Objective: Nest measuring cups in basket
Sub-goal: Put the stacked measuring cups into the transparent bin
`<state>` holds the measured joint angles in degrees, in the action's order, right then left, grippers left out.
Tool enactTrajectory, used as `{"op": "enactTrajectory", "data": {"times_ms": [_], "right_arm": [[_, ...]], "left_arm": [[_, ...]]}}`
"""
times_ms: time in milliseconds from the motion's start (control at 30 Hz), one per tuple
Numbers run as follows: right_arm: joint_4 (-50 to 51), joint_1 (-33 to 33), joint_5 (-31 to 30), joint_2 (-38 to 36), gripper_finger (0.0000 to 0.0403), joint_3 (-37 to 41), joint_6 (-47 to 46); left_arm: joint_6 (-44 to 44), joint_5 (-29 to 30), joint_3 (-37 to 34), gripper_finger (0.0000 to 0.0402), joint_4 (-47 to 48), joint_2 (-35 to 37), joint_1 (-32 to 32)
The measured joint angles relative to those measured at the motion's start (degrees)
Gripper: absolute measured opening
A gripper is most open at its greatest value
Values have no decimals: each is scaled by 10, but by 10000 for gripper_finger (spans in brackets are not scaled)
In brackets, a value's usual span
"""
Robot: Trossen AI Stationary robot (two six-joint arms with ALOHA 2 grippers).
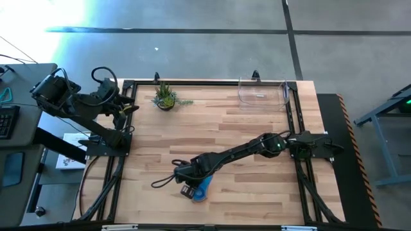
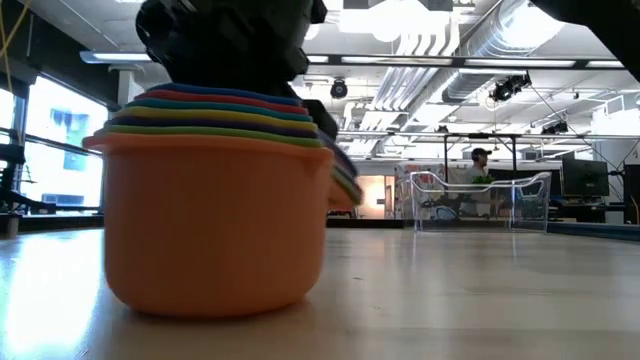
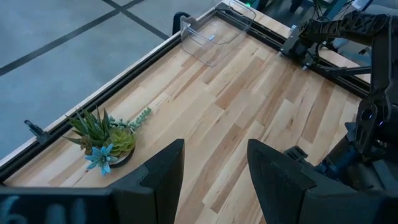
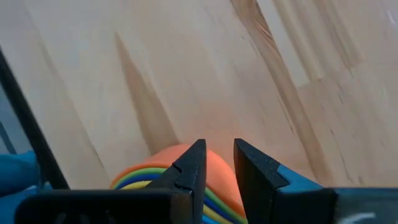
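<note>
right gripper [image 4: 216, 163] pinches the nested stack of coloured plastic measuring cups [image 2: 215, 205] near the table's near edge; left gripper [image 3: 211, 165] spread, far left.

One nested stack of cups [image 2: 215, 190] is being shown, with at least six coloured rims being counted inside the orange outer cup. One basket [image 1: 262, 92], one plant [image 1: 166, 97] and two arms are being seen.

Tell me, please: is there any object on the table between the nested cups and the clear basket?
Nothing visible does. The stack of measuring cups, under the right tool, sits at the near edge; the basket is at the far corner, with bare wood between. The plant stands aside.
</note>
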<state>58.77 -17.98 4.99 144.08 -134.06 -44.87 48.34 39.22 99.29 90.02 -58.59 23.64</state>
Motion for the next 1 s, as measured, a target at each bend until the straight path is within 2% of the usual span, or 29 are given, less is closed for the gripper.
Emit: {"op": "enactTrajectory", "data": {"times_ms": [600,1000], "right_arm": [[102,-20,-11,-12,73,-1,-3],[19,-23,-15,-39,73,-9,-42]], "left_arm": [[-2,0,0,168,0,0,0],[0,-3,0,168,0,0,0]]}}
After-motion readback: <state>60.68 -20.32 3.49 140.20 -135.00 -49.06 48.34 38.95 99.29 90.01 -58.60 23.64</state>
